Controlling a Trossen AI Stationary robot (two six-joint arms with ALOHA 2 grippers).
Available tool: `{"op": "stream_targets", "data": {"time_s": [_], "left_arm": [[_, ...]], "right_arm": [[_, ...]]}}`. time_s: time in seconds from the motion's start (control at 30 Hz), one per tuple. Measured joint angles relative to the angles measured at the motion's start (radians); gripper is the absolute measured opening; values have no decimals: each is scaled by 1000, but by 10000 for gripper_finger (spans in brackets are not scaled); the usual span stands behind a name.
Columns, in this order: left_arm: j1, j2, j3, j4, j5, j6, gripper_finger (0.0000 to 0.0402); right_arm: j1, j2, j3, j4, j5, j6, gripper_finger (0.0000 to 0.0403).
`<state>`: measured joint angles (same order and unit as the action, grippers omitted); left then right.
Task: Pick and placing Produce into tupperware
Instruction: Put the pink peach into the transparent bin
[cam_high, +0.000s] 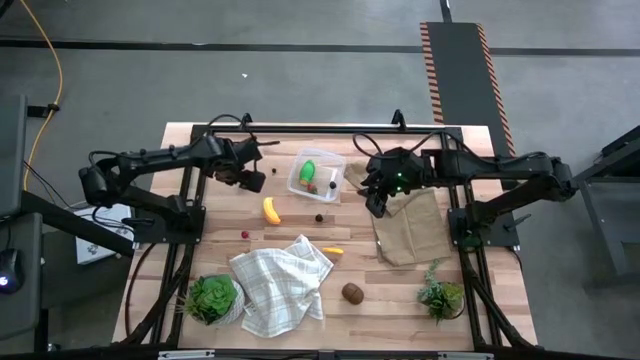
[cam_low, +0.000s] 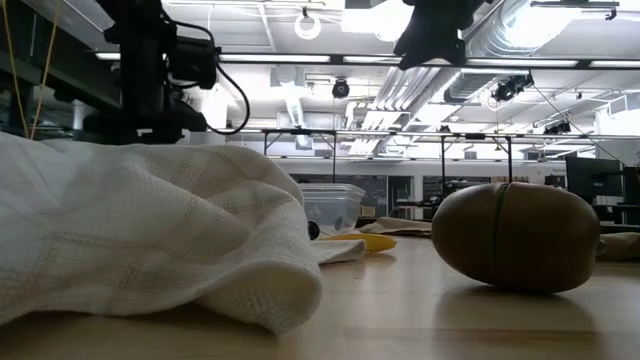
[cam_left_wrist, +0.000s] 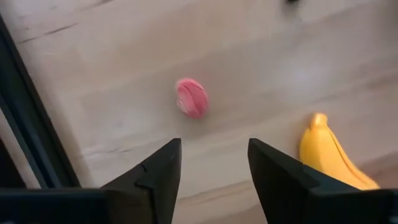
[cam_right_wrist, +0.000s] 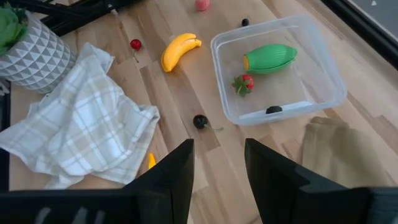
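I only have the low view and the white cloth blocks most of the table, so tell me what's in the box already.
Observer: The clear box holds a green piece, a strawberry and a small dark berry.
Operator: Now give me the left hand.
Observer: The left hand is open and empty, above a pink ball lying on the wood, with the banana beside it.
Operator: And the right one.
Observer: The right hand is open and empty, hovering beside the box at the edge of a brown cloth.
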<state>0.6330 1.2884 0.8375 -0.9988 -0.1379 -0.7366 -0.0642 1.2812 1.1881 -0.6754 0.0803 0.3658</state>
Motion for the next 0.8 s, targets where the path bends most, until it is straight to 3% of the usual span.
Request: {"op": "stream_targets", "data": {"time_s": [0.4, 0.8], "left_arm": [[97, 40, -1, 38, 28, 75, 155], [94, 165, -1, 62, 40, 76, 150]], "right_arm": [[-48, 0, 0, 2, -30, -34, 133], [-56, 0, 0, 3, -32, -35, 133]]}}
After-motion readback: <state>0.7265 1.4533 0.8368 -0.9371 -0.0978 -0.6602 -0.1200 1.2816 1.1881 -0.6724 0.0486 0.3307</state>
